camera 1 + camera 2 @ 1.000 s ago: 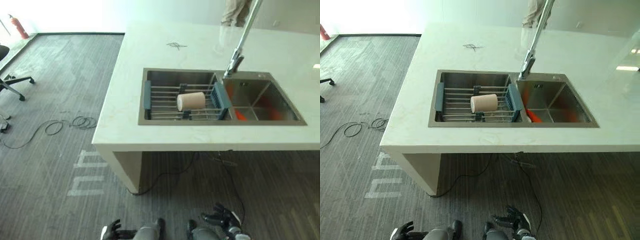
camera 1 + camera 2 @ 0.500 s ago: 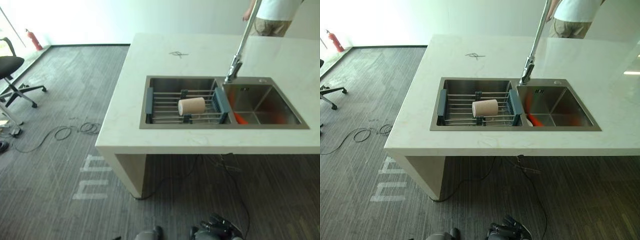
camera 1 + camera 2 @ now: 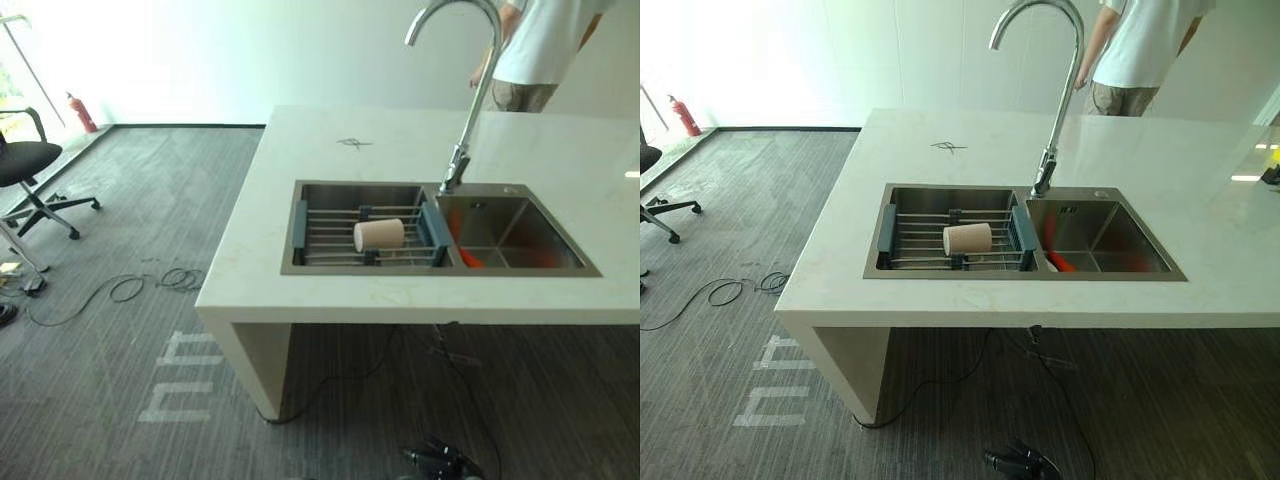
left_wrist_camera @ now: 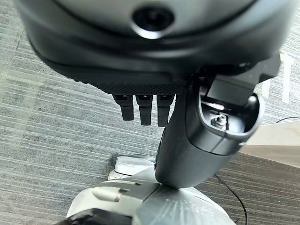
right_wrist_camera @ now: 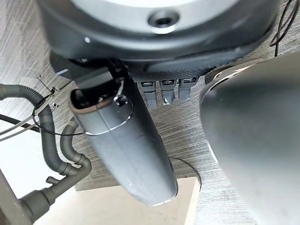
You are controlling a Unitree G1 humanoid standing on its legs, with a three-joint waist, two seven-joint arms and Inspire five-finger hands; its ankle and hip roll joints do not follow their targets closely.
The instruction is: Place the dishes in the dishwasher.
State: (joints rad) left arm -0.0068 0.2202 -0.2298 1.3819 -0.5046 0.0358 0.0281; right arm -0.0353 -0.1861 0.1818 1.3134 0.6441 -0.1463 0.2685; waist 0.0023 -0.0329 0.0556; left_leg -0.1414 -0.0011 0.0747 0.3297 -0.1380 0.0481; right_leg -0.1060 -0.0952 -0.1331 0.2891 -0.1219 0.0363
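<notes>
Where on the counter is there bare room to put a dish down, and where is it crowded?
The counter is bare to the right of the sink, behind the faucet, and on the strip left of the basin. The small dark mark hardly takes room. The left basin is crowded: the rack spans it, with a cup lying on it. Something orange lies in the right basin.

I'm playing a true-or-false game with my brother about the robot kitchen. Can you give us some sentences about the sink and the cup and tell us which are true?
1. The beige cup lies on its side on the rack in the sink's left basin. True.
2. The robot's right hand is holding the cup. False: it hangs low over the floor, holding nothing.
3. Something orange lies in the right basin. True.
4. The faucet stands at the counter's front edge. False: it rises behind the sink, between the basins.
5. A person stands beyond the counter. True.
6. The left hand rests on the counter. False: it hangs above the floor.
</notes>
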